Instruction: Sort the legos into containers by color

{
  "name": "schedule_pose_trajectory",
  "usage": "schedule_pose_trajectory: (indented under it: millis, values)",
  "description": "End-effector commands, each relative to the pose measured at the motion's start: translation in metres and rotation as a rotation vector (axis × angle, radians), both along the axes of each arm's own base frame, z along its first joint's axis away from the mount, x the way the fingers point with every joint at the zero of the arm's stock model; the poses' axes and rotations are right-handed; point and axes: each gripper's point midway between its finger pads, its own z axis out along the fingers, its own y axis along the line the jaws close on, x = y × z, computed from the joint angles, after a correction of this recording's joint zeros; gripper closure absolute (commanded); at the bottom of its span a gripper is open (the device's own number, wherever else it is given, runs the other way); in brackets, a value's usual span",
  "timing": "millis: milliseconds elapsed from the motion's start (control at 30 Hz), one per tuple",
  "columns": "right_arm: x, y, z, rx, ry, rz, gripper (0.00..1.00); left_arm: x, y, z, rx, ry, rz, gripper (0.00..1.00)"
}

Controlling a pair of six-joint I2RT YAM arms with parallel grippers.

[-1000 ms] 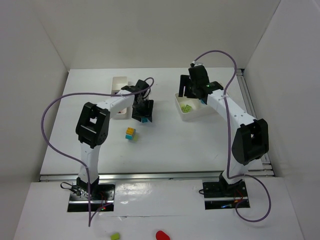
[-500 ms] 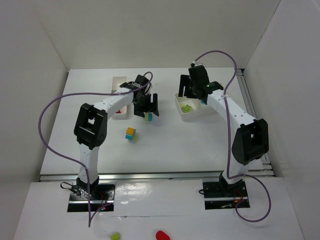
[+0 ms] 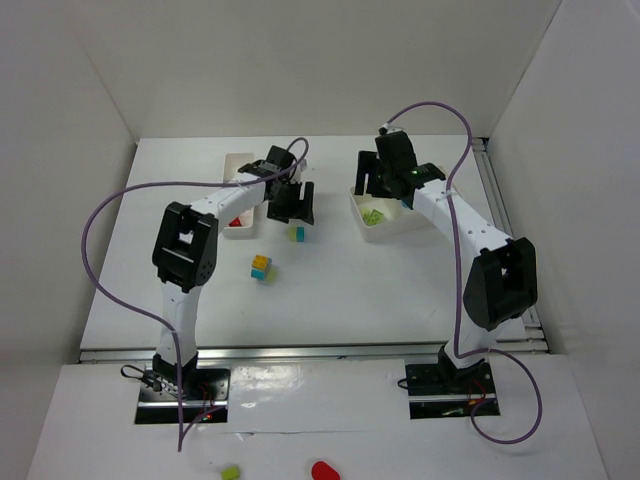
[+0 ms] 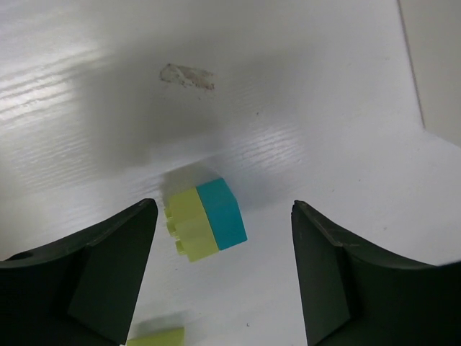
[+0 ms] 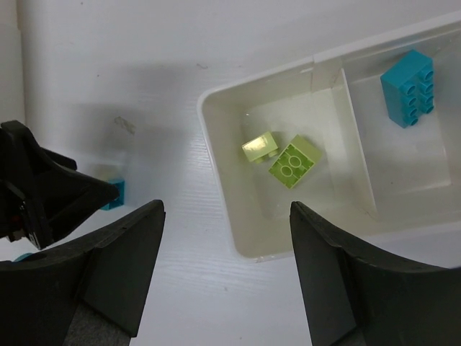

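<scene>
Jaws of left gripper wide, lime-cyan lego below, between.

I work in a lab test cell: bare white walls box in my white table, cables trailing.

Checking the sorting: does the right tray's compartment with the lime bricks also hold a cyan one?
No, the cyan brick lies across the divider from both lime bricks.

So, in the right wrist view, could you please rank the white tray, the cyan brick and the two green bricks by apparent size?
1. white divided plastic tray
2. cyan plastic brick
3. bright lime plastic brick
4. pale lime brick, tilted, so less sure
</scene>
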Motion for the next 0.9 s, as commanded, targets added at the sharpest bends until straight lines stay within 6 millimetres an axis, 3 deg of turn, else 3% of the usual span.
schedule_pose_trajectory:
  millis: [0, 67, 167, 300, 400, 600, 767, 867]
  values:
    - [-0.006, 0.003, 0.011, 0.009, -0.015, 0.009, 0.22, -0.010, -0.007, -0.014, -0.031, 0.025, -0.058, 0.16]
    - [-0.006, 0.003, 0.011, 0.009, -0.015, 0.009, 0.22, -0.022, -0.007, -0.022, -0.045, 0.062, -0.059, 0.18]
    - [-0.006, 0.003, 0.011, 0.009, -0.015, 0.009, 0.22, -0.034, -0.007, -0.011, -0.073, 0.060, -0.064, 0.19]
    - [-0.006, 0.003, 0.007, 0.006, -0.007, 0.009, 0.22, -0.053, -0.006, -0.012, -0.057, 0.076, -0.076, 0.19]
    - [-0.007, 0.007, 0.007, 0.006, -0.006, 0.018, 0.22, -0.052, -0.006, -0.003, -0.032, 0.033, -0.089, 0.16]
    - [-0.009, 0.011, 0.010, 0.006, -0.006, 0.027, 0.22, -0.052, -0.004, -0.007, 0.132, -0.031, -0.121, 0.03]
    - [-0.013, 0.009, 0.008, 0.002, 0.003, 0.027, 0.22, -0.044, 0.012, -0.010, 0.297, -0.091, -0.086, 0.02]
    - [-0.013, 0.009, 0.008, 0.002, 0.003, 0.027, 0.21, -0.048, 0.002, -0.015, 0.252, -0.061, -0.116, 0.04]
